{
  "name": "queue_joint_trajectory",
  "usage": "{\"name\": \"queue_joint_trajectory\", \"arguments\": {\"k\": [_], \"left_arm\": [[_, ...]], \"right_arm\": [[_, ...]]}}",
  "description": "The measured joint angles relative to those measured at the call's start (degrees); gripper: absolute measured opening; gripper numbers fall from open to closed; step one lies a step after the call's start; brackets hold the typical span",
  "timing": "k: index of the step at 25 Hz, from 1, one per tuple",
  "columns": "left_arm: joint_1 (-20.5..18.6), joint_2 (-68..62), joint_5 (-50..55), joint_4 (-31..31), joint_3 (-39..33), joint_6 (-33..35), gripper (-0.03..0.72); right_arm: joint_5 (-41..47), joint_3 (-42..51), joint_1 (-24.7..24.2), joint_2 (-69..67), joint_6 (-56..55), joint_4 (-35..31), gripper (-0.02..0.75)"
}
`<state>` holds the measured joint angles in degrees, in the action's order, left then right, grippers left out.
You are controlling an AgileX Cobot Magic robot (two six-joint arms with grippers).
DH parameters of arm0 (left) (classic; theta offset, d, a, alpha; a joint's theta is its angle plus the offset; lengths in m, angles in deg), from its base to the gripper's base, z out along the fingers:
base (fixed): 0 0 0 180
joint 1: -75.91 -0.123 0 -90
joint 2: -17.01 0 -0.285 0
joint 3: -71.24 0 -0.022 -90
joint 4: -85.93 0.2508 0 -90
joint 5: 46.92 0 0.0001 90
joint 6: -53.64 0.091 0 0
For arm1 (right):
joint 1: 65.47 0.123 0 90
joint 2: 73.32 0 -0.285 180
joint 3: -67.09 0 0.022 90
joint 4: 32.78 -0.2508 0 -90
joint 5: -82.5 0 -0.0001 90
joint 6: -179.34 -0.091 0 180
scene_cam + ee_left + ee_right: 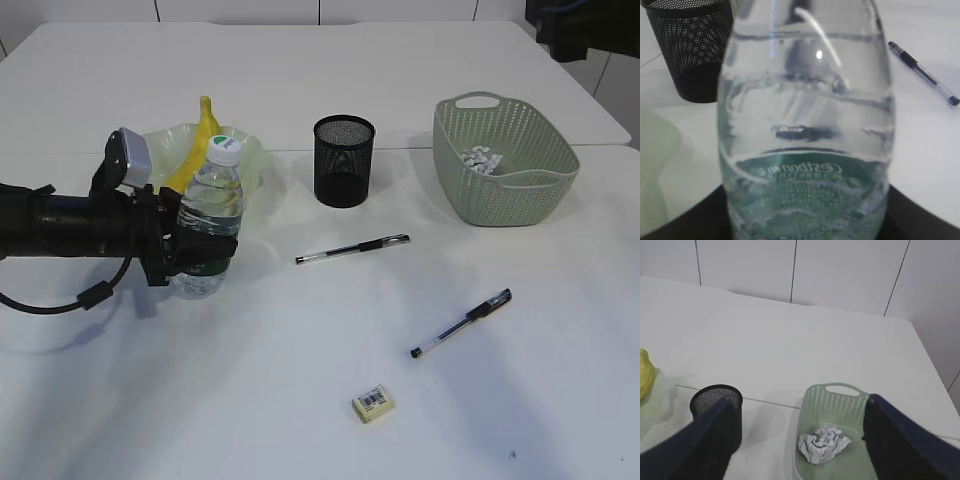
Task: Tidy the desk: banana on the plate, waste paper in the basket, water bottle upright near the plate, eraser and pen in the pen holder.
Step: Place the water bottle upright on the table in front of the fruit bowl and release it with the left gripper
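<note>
The water bottle (pixel 212 200) stands upright just in front of the plate (pixel 252 158), and my left gripper (pixel 205 256) is shut on its green-labelled lower part. In the left wrist view the water bottle (pixel 805 125) fills the frame between the dark jaws. The banana (pixel 200 135) lies on the plate. The waste paper (pixel 822 444) lies inside the basket (pixel 832 400). My right gripper (pixel 800 397) hangs open and empty high above the basket. Two pens (pixel 352 249) (pixel 462 323) and the eraser (pixel 372 403) lie on the desk (pixel 300 340). The pen holder (pixel 343 160) stands in the middle.
The basket (pixel 505 160) sits at the right rear, close to a seam in the desk. The right arm (pixel 585 25) shows only as a dark shape in the top right corner. A black cable (pixel 95 295) loops under the left arm.
</note>
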<state>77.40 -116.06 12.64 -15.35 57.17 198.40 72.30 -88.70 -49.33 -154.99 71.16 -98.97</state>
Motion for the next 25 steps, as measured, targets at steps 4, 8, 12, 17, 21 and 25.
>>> {"name": "queue_joint_trajectory", "arguments": {"k": [4, 8, 12, 17, 21, 25], "left_arm": [[0.0, 0.0, 0.0, 0.0, 0.0, -0.1, 0.388], [0.0, 0.0, 0.0, 0.0, 0.0, -0.4, 0.39], [0.0, 0.0, 0.0, 0.0, 0.0, -0.8, 0.399], [0.0, 0.0, 0.0, 0.0, 0.0, -0.9, 0.4], [0.0, 0.0, 0.0, 0.0, 0.0, -0.9, 0.4], [0.0, 0.0, 0.0, 0.0, 0.0, -1.0, 0.4]], "right_arm": [[0.0, 0.0, 0.0, 0.0, 0.1, 0.0, 0.586], [-0.3, 0.0, 0.0, 0.0, 0.1, 0.0, 0.587], [-0.3, 0.0, 0.0, 0.0, 0.1, 0.0, 0.587], [-0.3, 0.0, 0.0, 0.0, 0.1, 0.0, 0.586], [-0.3, 0.0, 0.0, 0.0, 0.2, 0.0, 0.586], [-0.7, 0.0, 0.0, 0.0, 0.2, 0.0, 0.587]]}}
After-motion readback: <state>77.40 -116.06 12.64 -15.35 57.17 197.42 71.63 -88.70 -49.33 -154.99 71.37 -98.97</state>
